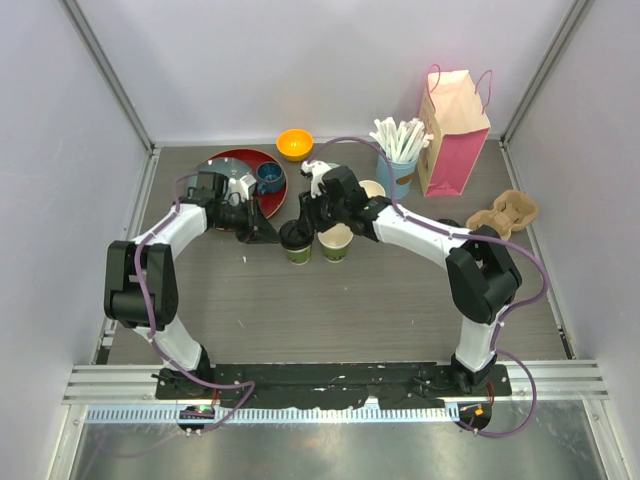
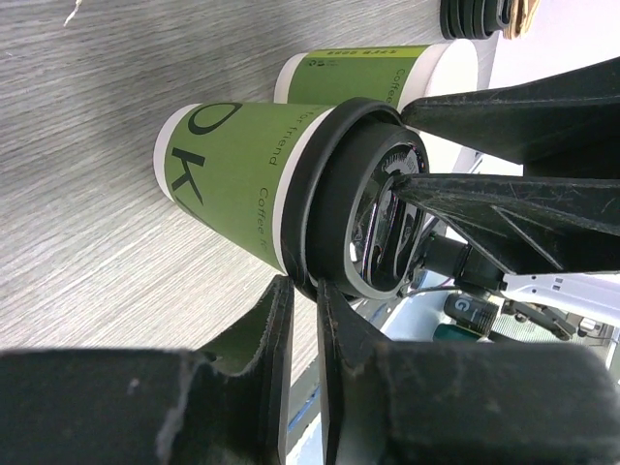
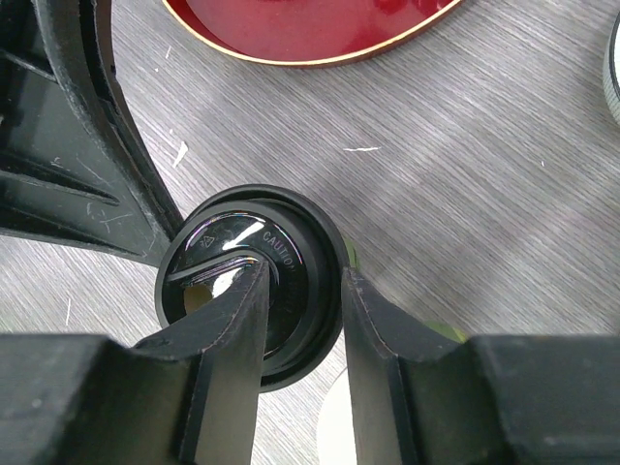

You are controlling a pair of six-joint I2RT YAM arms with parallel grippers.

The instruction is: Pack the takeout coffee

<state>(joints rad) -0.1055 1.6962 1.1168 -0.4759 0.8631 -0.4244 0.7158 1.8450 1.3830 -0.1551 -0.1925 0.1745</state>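
Standing side by side near the middle of the table (image 1: 380, 310) are the two green paper cups. The left cup (image 2: 232, 184) wears its black lid (image 3: 228, 247). The right cup (image 1: 336, 242), just beside it, is uncovered, with its cream inside showing. The right gripper (image 3: 303, 278) sits over the lidded one from above, its jaws partly apart and gripping the lid's rim. One finger lies across the lid's top and the other is against its outer edge. The left gripper (image 2: 302, 295) reaches in from the left at lid height, its fingers close together with only a thin slit between them. The lid's rim meets that slit, but whether it is pinched I cannot tell. Behind the left arm sits a red plate (image 1: 235, 160) with a blue mug (image 1: 269, 177) at its right edge.
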